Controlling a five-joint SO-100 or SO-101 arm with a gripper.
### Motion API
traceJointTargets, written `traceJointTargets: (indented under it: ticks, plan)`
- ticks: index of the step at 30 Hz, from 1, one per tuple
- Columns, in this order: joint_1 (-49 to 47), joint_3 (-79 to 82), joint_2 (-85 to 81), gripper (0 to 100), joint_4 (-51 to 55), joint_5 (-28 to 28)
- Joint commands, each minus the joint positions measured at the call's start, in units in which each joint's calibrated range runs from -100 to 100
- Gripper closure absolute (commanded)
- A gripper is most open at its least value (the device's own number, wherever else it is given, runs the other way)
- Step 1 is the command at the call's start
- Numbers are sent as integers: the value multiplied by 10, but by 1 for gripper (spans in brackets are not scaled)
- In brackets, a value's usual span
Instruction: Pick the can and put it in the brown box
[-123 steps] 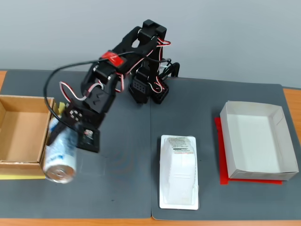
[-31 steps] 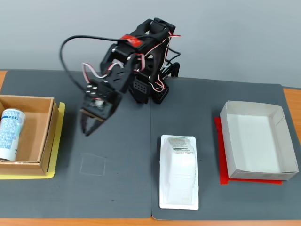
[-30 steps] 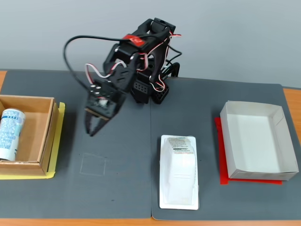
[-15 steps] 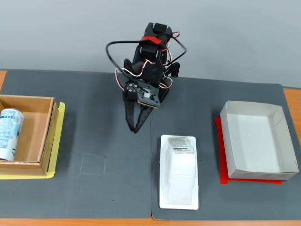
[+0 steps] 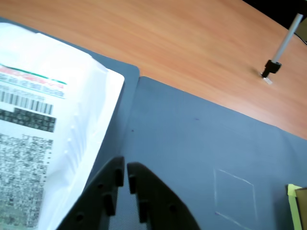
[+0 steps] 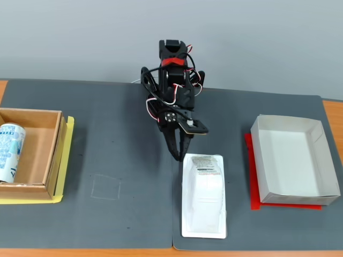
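Observation:
The can (image 6: 10, 152), white with blue print, lies on its side inside the brown box (image 6: 53, 155) at the far left of the fixed view. Only a corner of the brown box (image 5: 302, 203) shows at the right edge of the wrist view; the can is out of that view. My gripper (image 6: 176, 155) is shut and empty, pointing mostly forward over the grey mat in the middle, just behind the white blister package (image 6: 203, 195). In the wrist view the gripper (image 5: 125, 167) has its black fingers together, beside the package (image 5: 43, 134).
A white paper box (image 6: 292, 160) on red paper stands at the right. Yellow paper (image 6: 67, 160) lies under the brown box. A faint square outline (image 6: 105, 187) is drawn on the grey mat (image 6: 123, 134). A grey pen-like stand (image 5: 280, 50) sits on the wooden table.

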Motion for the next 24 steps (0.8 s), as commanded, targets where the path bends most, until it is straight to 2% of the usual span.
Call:
traceJointTargets:
  ticks: [1, 9, 15, 22, 24]
  plan:
    - [-3, 23, -21, 99, -2, -4]
    - [4, 23, -19, 99, 109, -48]
    - [7, 2, -19, 99, 175, -57]
    - [22, -44, -19, 99, 327, -59]
    - [26, -48, -19, 99, 340, -61]
